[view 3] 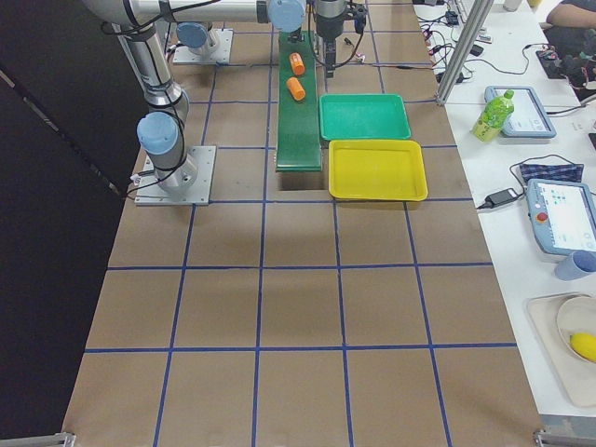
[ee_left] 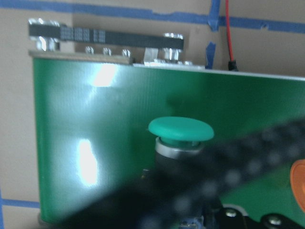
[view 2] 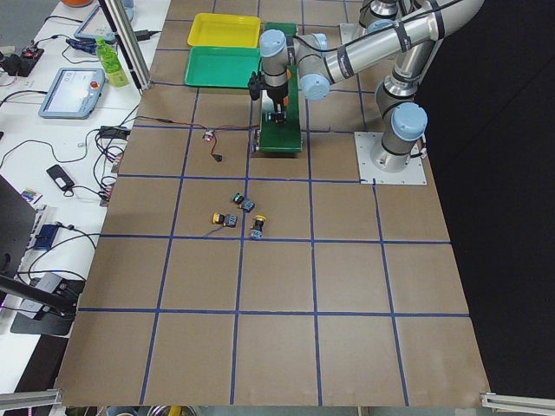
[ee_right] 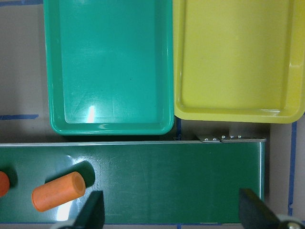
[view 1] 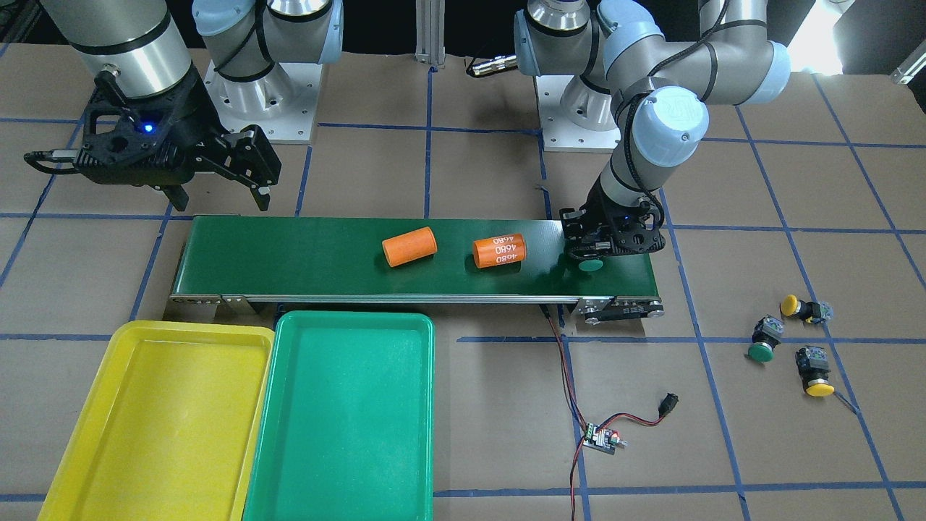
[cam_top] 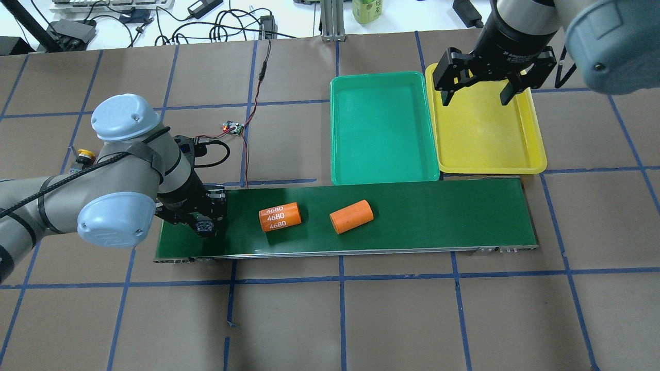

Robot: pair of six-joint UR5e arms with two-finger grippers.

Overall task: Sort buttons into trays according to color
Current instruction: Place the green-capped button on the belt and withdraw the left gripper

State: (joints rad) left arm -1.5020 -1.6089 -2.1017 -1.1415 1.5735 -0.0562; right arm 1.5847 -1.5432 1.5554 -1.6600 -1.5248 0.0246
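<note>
**At the conveyor's right end: left gripper opening around a green button**

Seen from the operators' side, the left gripper (view 1: 604,250) sits low over the right end of the long dark-green conveyor belt (view 1: 289,260). Its fingers are opening around the black body of a green-capped push-button (view 1: 592,265), whose cap faces the belt's near edge. Whether the button touches the belt cannot be told.

The right gripper (view 1: 219,197) hangs above the belt's far left corner, with its fingers apart and nothing between them.

A plain orange cylinder (view 1: 409,246) and a printed orange cylinder (view 1: 499,250) lie at mid-belt.

The shallow yellow plastic tray (view 1: 159,420) and the shallow green plastic tray (view 1: 347,412) lie side by side, touching, just near of the belt's left half.

Well right of the belt, three buttons lie on the brown paper table (view 1: 463,463):
- the far yellow-capped button (view 1: 803,309)
- the loose green-capped button (view 1: 763,341)
- the near yellow-capped button (view 1: 816,373)
</note>
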